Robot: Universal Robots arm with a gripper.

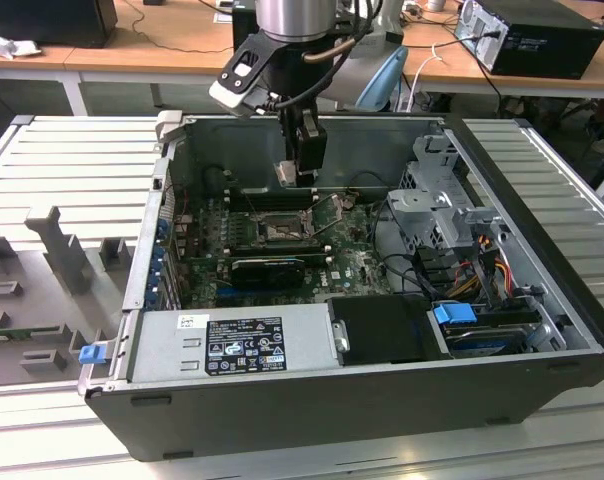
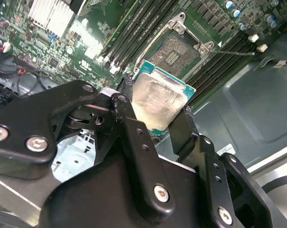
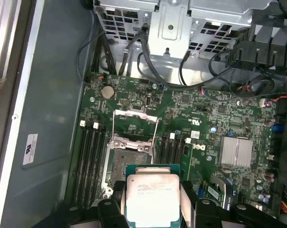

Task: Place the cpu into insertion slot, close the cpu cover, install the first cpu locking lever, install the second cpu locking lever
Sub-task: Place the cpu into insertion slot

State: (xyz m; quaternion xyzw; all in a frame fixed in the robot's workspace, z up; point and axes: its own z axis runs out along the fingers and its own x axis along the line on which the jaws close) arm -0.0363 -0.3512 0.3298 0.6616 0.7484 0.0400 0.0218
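A computer case is seen lying open, and the arm is reached straight down into its far half from above. Beneath it the green circuit board is spread flat. The gripper is pointed downward, hung above the board, just far of the insertion slot. The cpu cover is swung up off the slot, so the socket is left bare. The cpu is clamped between the fingers by two opposite edges, clear of the slot, its pale metal face turned up toward the wrist; being square, no long axis is shown.
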